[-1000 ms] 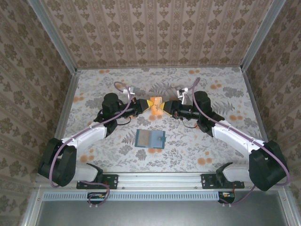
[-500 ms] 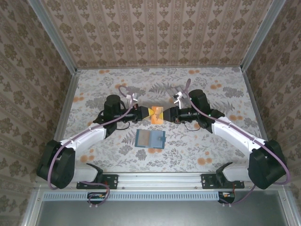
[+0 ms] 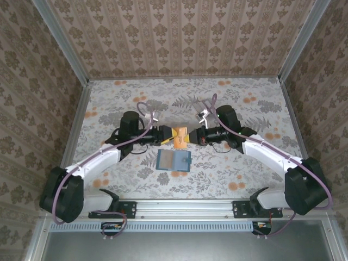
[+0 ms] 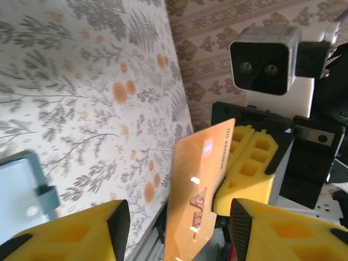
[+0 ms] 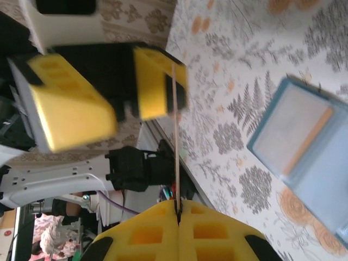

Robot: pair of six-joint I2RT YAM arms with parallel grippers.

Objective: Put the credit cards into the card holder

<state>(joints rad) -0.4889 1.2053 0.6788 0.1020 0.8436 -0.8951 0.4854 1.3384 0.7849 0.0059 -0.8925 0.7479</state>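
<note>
right fingers [image 5: 142,235] pinch orange card [image 4: 198,179]; left fingers [image 4: 65,235] spread; card print unreadable

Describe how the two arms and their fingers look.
The left arm and right arm match: white link shells, large black joint housings. A lilac cable runs along each. The fingers are blocky yellow, with square recesses, on black carriers; each wrist carries a boxy camera.

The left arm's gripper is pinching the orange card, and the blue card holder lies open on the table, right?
Not quite. The right gripper pinches the orange card, its fingers shut on the card's edge in the right wrist view; the left gripper stands open around it. The card holder does lie open on the table.
</note>
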